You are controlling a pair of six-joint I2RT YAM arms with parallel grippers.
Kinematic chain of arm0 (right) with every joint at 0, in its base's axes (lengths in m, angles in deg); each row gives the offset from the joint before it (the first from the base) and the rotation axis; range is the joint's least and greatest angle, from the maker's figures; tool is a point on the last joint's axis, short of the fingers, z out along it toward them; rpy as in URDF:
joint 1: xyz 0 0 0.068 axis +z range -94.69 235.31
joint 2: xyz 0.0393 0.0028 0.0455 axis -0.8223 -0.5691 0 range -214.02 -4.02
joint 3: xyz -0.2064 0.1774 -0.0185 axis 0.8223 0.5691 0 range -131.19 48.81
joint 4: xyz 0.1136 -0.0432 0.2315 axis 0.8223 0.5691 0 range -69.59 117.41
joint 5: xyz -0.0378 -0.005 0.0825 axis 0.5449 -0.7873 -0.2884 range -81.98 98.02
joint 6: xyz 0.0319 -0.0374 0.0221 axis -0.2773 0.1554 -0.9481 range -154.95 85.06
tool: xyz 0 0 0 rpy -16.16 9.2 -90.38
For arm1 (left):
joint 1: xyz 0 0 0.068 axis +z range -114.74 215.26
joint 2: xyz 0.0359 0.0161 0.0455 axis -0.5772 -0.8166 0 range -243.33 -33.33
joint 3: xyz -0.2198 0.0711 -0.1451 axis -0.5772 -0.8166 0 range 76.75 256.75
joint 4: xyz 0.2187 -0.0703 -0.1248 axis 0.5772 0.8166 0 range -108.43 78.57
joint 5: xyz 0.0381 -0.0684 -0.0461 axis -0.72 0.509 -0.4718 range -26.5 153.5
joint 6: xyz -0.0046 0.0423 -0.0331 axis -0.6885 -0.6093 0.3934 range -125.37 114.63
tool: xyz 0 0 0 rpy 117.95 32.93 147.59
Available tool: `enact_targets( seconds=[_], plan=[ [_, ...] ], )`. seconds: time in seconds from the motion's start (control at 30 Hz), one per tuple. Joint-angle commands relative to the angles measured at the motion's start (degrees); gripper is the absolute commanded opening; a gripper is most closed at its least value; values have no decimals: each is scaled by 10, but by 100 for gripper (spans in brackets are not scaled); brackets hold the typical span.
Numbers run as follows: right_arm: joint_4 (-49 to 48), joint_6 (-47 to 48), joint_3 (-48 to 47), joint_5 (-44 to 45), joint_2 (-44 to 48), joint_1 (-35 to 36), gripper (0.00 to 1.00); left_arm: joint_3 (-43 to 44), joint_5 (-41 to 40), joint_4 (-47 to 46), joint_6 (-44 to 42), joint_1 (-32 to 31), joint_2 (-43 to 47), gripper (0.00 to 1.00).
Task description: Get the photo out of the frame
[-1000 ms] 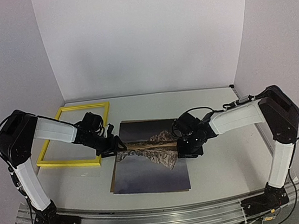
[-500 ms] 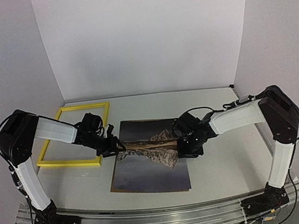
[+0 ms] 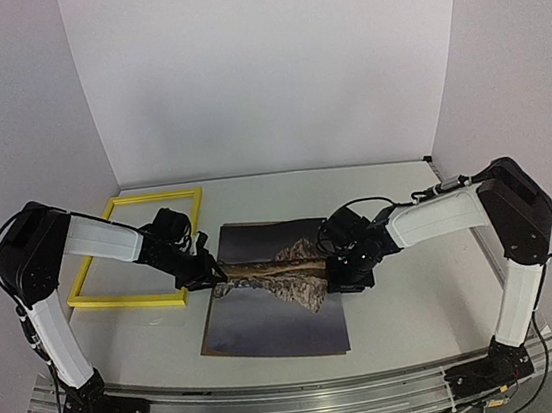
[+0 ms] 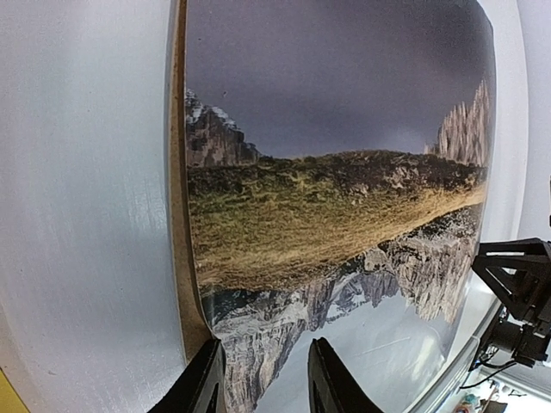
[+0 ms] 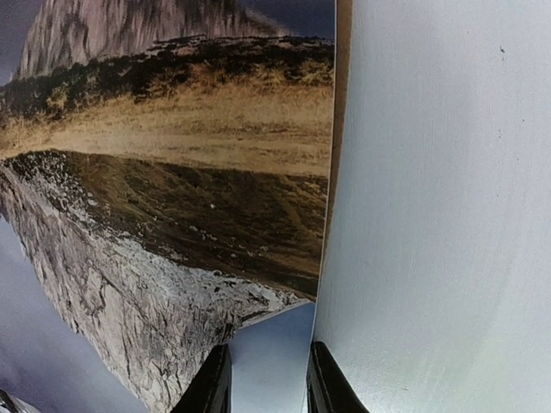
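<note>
The left arm (image 3: 99, 240) and right arm (image 3: 438, 215) are showing white shells, black joints, trailing black cables, and a black left gripper (image 4: 263, 379) and right gripper (image 5: 267, 383).

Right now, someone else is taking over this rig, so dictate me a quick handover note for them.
Left tool: partly closed, tips at the photo's left edge.
Right tool: partly closed, tips at its right edge.
The frame lies empty, left on the table; photo face up beside it, on a brown backing sheet.
Done: photo is out of the frame.
Left: perhaps separating photo from backing, then withdrawing both tools.
</note>
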Motion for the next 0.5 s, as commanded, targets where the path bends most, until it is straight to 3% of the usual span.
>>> enact_targets(
  seconds=[0.0, 0.47],
  plan=[
    [-22, 2, 3, -45, 41, 6, 28, 4, -28, 55, 4, -9, -6, 35],
    [-42, -17, -10, -83, 80, 7, 31, -2, -33, 42, 11, -9, -13, 35]
  ],
)
